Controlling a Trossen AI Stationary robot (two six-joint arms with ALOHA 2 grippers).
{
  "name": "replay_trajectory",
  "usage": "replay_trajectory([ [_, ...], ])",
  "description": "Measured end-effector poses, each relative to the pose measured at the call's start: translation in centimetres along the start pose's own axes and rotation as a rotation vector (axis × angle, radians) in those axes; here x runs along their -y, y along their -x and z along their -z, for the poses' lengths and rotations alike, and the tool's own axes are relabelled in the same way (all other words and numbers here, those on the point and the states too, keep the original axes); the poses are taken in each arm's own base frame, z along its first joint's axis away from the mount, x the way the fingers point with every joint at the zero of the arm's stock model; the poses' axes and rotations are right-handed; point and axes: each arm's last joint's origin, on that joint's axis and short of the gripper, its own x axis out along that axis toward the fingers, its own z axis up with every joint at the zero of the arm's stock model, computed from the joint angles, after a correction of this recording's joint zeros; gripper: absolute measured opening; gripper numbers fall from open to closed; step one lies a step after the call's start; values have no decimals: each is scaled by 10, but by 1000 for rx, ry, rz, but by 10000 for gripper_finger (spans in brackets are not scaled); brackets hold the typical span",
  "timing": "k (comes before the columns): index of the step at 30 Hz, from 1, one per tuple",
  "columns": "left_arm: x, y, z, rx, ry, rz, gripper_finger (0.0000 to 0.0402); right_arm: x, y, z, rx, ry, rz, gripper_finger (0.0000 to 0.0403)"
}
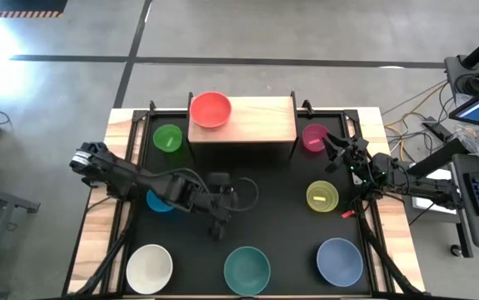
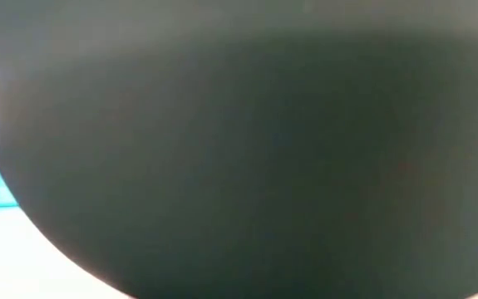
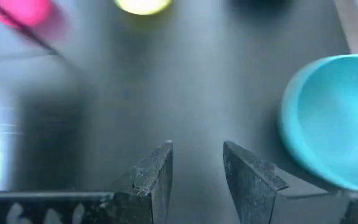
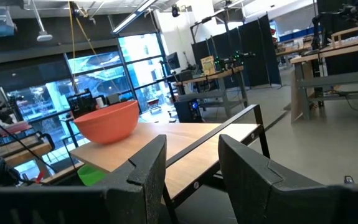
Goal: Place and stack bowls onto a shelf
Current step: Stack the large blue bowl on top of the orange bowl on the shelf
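- Left gripper (image 1: 218, 229) over the black tabletop (image 1: 272, 187), fingers (image 3: 157, 177) parted with only a narrow gap and holding nothing; pointed down near the teal bowl (image 1: 247, 269), probably lining up for the next pick.
- Right gripper (image 1: 332, 150) parked by the table's right side, just beside the pink bowl (image 1: 314, 136); fingers (image 4: 147, 180) apart and empty, facing the shelf (image 4: 191, 140), seemingly waiting.
- Red bowl (image 1: 210, 109) already upright on the left end of the shelf (image 1: 260, 121), leaving the rest of the board bare, likely room for other bowls alongside or stacked inside.
- Seven bowls not yet on the shelf, spread well apart on the table: green (image 1: 167, 137) left of the shelf, yellow (image 1: 321, 196) right of centre, a small blue one (image 1: 159, 202) partly hidden under the left arm, then white (image 1: 149, 268), teal and slate blue (image 1: 340, 261) along the near edge.
- Low view blocked by something dark and close; nothing readable there.
- Black mat on a light-wood table; grey concrete floor with taped lines around it.
- Beyond, through the right wrist view: workshop benches, dark partitions, large windows.
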Motion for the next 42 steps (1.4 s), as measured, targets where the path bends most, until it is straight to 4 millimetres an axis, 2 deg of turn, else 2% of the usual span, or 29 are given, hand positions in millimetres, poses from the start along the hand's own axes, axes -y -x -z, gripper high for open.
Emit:
replay_trajectory([
  [3,15,-2,3,-33,51,114,123,0,0,0,0,0,0,137],
  [5,24,-1,6,-32,25,106,123,0,0,0,0,0,0,137],
  [10,23,6,6,8,-30,-3,123,0,0,0,0,0,0,137],
  [14,23,7,3,32,-62,-5,123,0,0,0,0,0,0,137],
  [22,21,9,5,32,-26,-64,123,0,0,-3,27,30,-2,137],
  [28,20,11,2,72,-16,-118,123,-2,0,-3,16,-177,-49,137],
  [34,21,3,6,103,13,-129,123,0,0,-2,13,-206,-11,137],
  [42,21,-3,11,109,21,-128,123,0,0,0,-4,-335,-6,137],
])
